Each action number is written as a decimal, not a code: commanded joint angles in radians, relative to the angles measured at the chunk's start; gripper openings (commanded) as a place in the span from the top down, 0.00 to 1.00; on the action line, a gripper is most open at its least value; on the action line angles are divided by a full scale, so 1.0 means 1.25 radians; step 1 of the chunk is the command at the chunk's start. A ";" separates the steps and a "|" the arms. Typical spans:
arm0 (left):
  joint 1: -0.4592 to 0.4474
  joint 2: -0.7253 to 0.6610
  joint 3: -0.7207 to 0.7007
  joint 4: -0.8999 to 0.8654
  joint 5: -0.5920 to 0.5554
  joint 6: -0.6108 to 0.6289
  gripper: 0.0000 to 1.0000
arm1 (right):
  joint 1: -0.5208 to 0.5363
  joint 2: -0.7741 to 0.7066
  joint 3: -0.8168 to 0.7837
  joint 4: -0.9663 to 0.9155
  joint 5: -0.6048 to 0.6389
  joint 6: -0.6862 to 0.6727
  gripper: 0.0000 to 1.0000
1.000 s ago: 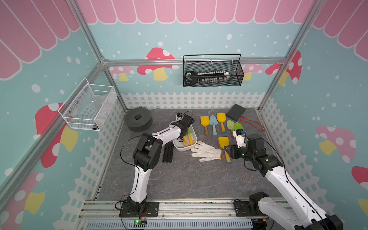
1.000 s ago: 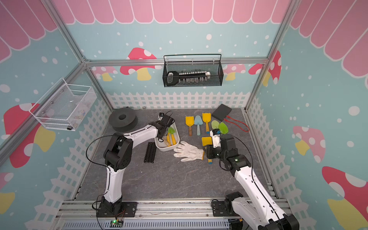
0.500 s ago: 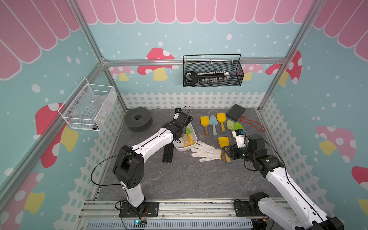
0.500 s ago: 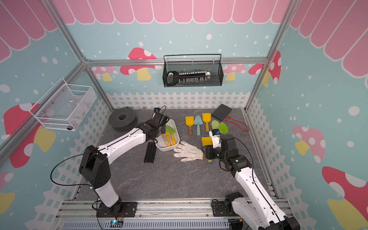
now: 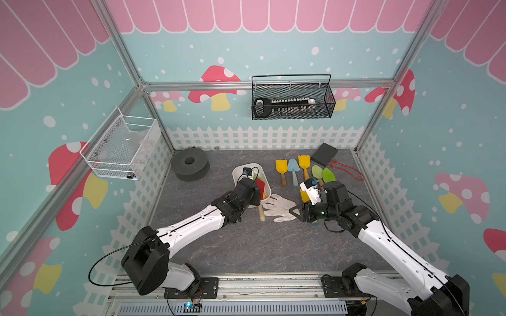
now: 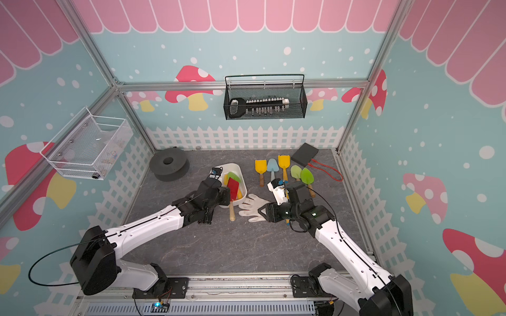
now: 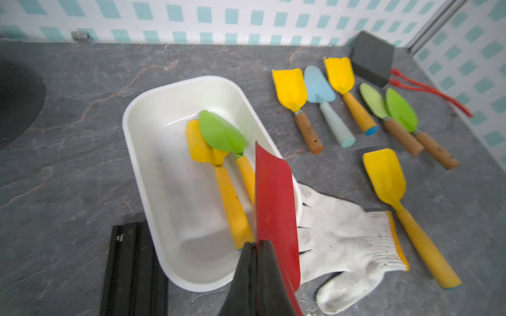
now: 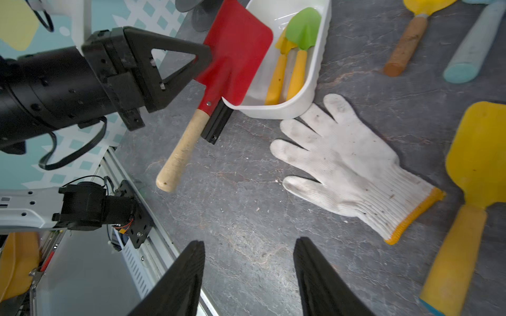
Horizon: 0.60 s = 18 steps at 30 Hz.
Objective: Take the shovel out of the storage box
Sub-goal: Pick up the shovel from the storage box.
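While left pincer [image 7: 256, 246] clamps the red shovel [image 7: 275, 197] over the storage box [image 7: 147, 142] rim, right pincer [image 8: 249, 242] stands apart

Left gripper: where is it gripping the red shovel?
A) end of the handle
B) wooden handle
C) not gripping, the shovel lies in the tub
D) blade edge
D: the left gripper is shut on the blade edge of the red shovel, and its wooden handle hangs free.

Grey marbled tabletop [image 5: 246, 246] carries the storage box [image 7: 175, 197]; a white glove [image 5: 279, 209]; loose shovels [image 5: 281, 167]; a black spool [image 5: 190, 164].
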 commanded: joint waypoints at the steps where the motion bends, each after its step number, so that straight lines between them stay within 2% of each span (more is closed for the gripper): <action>1: -0.005 -0.057 -0.081 0.222 0.017 0.000 1.00 | 0.044 0.023 0.034 -0.023 0.047 0.054 0.41; 9: -0.018 -0.113 -0.211 0.408 0.024 0.024 1.00 | 0.173 0.103 0.086 -0.004 0.163 0.121 0.38; 13: -0.018 -0.119 -0.233 0.438 0.022 0.027 1.00 | 0.243 0.165 0.118 0.021 0.228 0.143 0.38; 18: -0.019 -0.127 -0.258 0.472 0.023 0.030 1.00 | 0.284 0.232 0.165 0.042 0.283 0.162 0.40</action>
